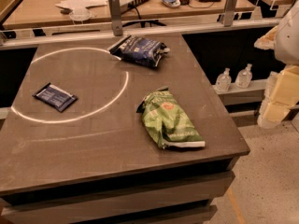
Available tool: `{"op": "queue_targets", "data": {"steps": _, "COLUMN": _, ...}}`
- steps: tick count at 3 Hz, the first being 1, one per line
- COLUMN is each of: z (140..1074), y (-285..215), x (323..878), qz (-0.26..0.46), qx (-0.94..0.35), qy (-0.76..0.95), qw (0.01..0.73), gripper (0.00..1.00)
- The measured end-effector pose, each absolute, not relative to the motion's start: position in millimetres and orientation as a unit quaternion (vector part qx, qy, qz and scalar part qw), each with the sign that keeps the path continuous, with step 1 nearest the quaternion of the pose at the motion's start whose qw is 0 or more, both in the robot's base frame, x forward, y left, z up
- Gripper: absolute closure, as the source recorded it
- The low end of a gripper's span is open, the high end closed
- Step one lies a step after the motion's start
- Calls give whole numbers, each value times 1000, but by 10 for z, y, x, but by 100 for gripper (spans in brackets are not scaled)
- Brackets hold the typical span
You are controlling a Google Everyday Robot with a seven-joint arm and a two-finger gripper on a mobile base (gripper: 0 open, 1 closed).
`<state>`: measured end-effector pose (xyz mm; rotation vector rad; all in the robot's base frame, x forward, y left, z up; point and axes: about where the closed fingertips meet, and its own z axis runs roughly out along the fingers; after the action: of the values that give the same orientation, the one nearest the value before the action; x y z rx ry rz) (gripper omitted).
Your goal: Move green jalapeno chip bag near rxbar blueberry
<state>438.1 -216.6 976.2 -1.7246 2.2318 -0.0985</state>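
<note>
The green jalapeno chip bag (169,120) lies flat on the right part of the dark table top (93,139), its white bottom edge toward the front right corner. The rxbar blueberry (55,96), a small flat dark blue wrapper, lies on the left side of the table, well apart from the bag. My gripper (275,104) shows as pale, yellowish parts at the right edge of the view, off the table and to the right of the green bag, holding nothing that I can see.
A bulky dark blue chip bag (140,50) lies at the back of the table. A bright ring of light (119,94) marks the top. Two clear bottles (233,78) stand on a low shelf to the right. A cluttered desk (140,1) runs behind a rail.
</note>
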Motion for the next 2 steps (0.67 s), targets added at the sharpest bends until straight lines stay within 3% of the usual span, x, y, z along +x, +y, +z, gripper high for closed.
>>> {"op": "queue_targets", "data": {"steps": 2, "z": 9783, "y": -2144, "x": 4374, "qz": -24, "qx": -602, "qy": 780, "qw": 169, "gripper": 0}}
